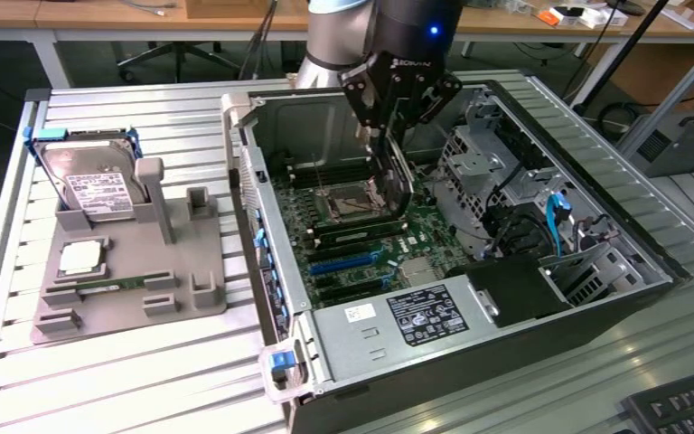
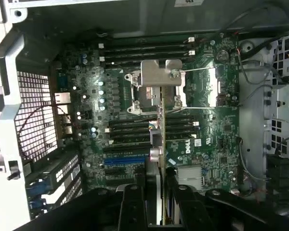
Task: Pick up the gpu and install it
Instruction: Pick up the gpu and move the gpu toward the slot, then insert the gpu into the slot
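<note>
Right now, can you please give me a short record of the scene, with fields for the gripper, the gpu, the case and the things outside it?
gripper: above the open case, shut on the gpu
gpu: held on edge, hanging over the motherboard, not seated in a slot
case: lying on its side, panel off
hard drive: standing in the grey holder, on the exterior view's left
RAM stick: in the same holder

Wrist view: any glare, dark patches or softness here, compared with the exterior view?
Wrist view: soft, glare on the CPU socket plate, hand in shadow. Exterior view: evenly lit, a bright spot on the arm, gpu dark against the case interior.
</note>
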Robot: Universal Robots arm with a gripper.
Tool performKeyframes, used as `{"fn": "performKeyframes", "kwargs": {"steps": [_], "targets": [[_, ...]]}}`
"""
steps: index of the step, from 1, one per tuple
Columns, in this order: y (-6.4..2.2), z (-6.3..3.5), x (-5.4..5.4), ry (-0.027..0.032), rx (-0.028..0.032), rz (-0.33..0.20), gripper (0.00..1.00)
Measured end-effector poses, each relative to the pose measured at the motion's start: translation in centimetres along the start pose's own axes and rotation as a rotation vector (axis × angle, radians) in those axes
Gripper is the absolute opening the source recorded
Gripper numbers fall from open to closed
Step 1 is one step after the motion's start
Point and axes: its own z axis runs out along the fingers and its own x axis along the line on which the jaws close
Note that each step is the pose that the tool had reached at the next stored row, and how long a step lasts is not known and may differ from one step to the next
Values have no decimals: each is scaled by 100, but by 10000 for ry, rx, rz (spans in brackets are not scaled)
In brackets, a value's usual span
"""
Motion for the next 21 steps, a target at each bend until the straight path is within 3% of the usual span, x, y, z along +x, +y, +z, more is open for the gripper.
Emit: {"fn": "performKeyframes", "kwargs": {"steps": [3,12,17,21], "targets": [[20,60,-227,5,0,0,27],[22,61,-241,6,2,1,27],[22,62,-241,-97,-16,-1654,27],[22,62,-241,-138,-23,-2319,27]]}}
